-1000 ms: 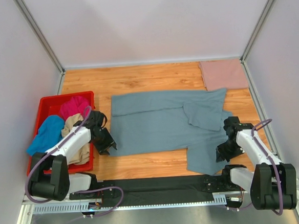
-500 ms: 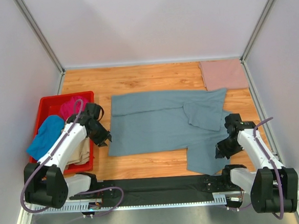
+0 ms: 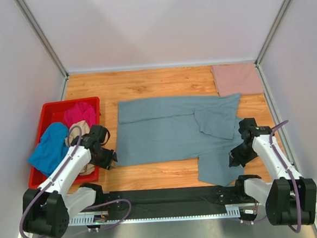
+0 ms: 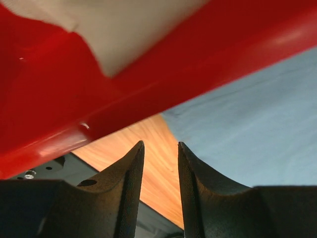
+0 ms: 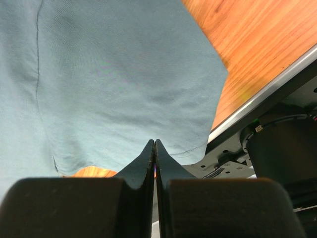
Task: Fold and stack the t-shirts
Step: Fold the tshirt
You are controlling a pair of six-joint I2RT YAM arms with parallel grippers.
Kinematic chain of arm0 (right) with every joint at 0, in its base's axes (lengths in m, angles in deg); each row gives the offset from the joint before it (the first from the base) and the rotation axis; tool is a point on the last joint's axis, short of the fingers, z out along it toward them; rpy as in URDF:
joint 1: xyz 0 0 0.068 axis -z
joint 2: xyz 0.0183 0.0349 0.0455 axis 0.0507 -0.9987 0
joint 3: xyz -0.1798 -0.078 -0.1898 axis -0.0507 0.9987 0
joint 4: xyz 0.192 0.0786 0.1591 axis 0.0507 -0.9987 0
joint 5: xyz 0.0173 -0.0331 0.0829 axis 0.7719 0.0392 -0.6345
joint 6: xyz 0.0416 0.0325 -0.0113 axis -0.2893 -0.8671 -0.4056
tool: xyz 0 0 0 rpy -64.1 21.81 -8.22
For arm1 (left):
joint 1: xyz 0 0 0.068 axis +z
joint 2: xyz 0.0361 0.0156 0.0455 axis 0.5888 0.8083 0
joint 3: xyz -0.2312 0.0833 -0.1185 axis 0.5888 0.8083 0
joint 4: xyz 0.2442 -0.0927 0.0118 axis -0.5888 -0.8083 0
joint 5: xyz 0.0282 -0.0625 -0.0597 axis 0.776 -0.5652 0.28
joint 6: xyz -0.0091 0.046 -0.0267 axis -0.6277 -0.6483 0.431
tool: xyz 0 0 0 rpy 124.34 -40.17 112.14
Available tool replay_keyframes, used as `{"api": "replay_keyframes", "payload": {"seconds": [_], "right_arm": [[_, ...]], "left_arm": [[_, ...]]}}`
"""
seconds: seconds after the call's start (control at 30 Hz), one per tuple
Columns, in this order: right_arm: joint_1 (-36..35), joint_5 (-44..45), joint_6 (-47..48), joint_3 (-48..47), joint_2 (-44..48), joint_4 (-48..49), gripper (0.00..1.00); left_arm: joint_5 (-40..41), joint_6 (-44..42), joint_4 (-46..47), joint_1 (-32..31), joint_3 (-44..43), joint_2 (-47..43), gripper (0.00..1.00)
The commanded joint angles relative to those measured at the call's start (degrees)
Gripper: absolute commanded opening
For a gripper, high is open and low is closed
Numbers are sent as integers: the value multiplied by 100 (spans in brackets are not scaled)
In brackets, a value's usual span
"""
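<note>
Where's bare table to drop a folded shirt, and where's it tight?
Widest: the wood strip between the grey-blue shirt and back wall, left of the pink shirt. Narrower: wood between that shirt's near hem and the black base rail. Tight: the red bin, heaped with shirts, and the near right corner, covered by grey-blue cloth.

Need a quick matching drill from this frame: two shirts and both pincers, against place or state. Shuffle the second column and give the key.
Column 1
1. grey-blue t-shirt
2. dusty-pink t-shirt
3. left pincer
4. right pincer

Column 2
A. fingers pressed together, nothing between them
B. folded, far right corner
C. spread out in the middle
D. fingers slightly apart, next to the red bin

Pairs: 1-C, 2-B, 3-D, 4-A
</note>
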Motion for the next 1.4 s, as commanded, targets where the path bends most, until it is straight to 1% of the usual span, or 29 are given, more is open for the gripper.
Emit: {"api": "replay_keyframes", "payload": {"seconds": [0.0,0.07,0.2,0.23,0.37,0.43,0.7,0.97,1.17,1.23,1.27,1.3,1.37], "right_arm": [[-22,-17,262,-165,92,-105,0],[-22,-8,306,-121,180,-96,0],[-22,-8,394,-24,233,-44,0],[-22,-8,446,-24,224,-52,0],[-22,1,578,-51,312,-79,0],[-22,203,605,-33,382,-70,0],[-22,361,666,-156,383,-175,0],[-22,458,710,-367,339,-228,0],[-22,546,728,-481,330,-342,0],[-22,564,728,-525,312,-369,0],[-22,555,719,-595,321,-412,0],[-22,555,710,-630,321,-447,0],[-22,563,710,-701,347,-570,0]], "left_arm": [[298,632,68,-107,-78,-176,41],[421,711,67,-186,-78,-88,41],[299,983,498,-397,63,376,41],[316,993,533,-536,-16,457,42],[615,993,516,-766,-236,800,44],[598,1045,621,-810,-210,826,45],[554,1089,683,-924,-104,1037,44],[606,914,938,-951,-43,1257,41],[677,817,981,-960,-8,1380,36],[729,773,956,-951,-16,1354,32],[747,764,947,-951,-25,1319,29],[764,738,947,-951,-25,1301,20],[808,676,973,-960,-34,1240,9]]}}
